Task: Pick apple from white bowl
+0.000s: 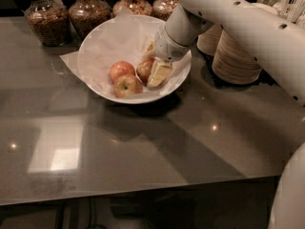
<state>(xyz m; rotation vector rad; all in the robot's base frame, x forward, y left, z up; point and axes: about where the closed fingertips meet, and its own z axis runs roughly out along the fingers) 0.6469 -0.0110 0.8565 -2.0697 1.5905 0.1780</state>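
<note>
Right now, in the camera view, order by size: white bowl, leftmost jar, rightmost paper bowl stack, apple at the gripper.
white bowl
rightmost paper bowl stack, partly hidden
leftmost jar
apple, beside the gripper inside the bowl

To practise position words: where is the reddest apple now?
In the camera view, the apple sits in the right half of the white bowl, between a paler apple and the gripper.

Cream pincer [153, 67] in white bowl [90, 75], deep-red apple [144, 69] w/ yellow blush, grey-brown table [143, 151], jars [45, 20] w/ brown fill
</note>
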